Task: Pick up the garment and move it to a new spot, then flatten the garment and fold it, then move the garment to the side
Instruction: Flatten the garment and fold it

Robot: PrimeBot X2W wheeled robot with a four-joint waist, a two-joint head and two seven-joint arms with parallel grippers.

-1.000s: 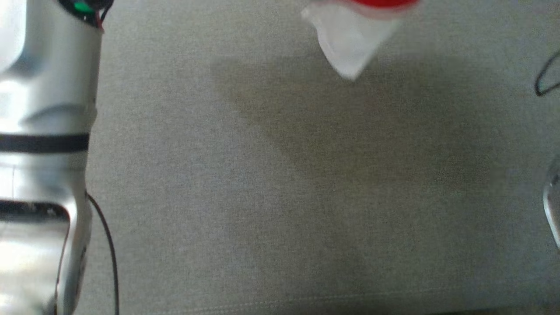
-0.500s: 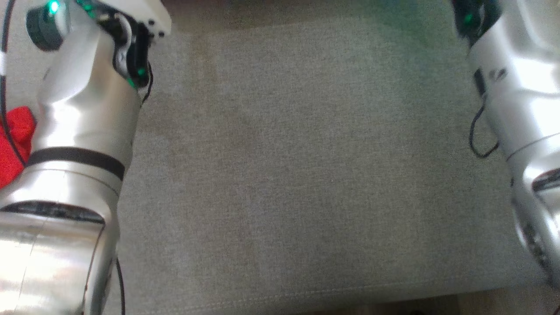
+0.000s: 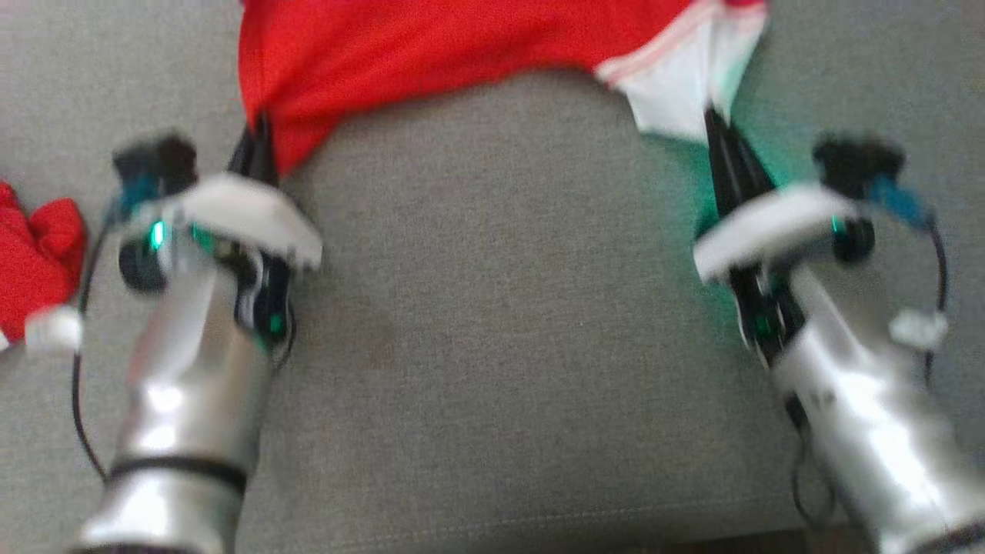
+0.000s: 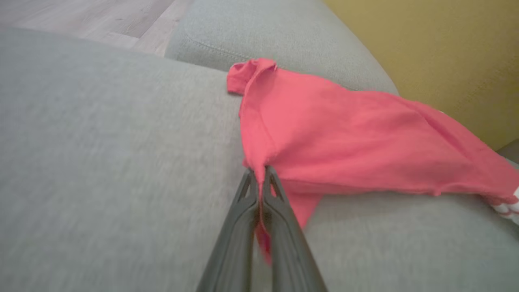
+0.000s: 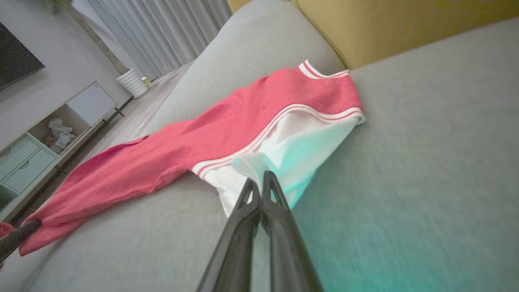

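Note:
The garment (image 3: pixel 431 46) is red with a white striped end (image 3: pixel 685 92) and lies across the back of the grey sofa seat (image 3: pixel 500 323). My left gripper (image 3: pixel 258 150) is shut on its red left corner (image 4: pixel 259 162); the pinch shows close up at my left gripper (image 4: pixel 259 174) in the left wrist view. My right gripper (image 3: pixel 712 123) is shut on the white end; in the right wrist view my right gripper (image 5: pixel 259 178) pinches a fold of the white cloth (image 5: pixel 284 150). The garment's near edge curves slackly between the two grips.
A second red and white piece of cloth (image 3: pixel 31 261) lies at the left edge of the seat, beside my left arm. A yellow backrest (image 5: pixel 385 28) rises behind the cushion. A low cabinet (image 5: pixel 36 142) and wooden floor (image 4: pixel 81 20) lie beyond the sofa.
The head camera has stayed put, but the arms and the garment have moved. Both grippers and the garment have come into its view; half a second ago I saw just the forearms and the seat.

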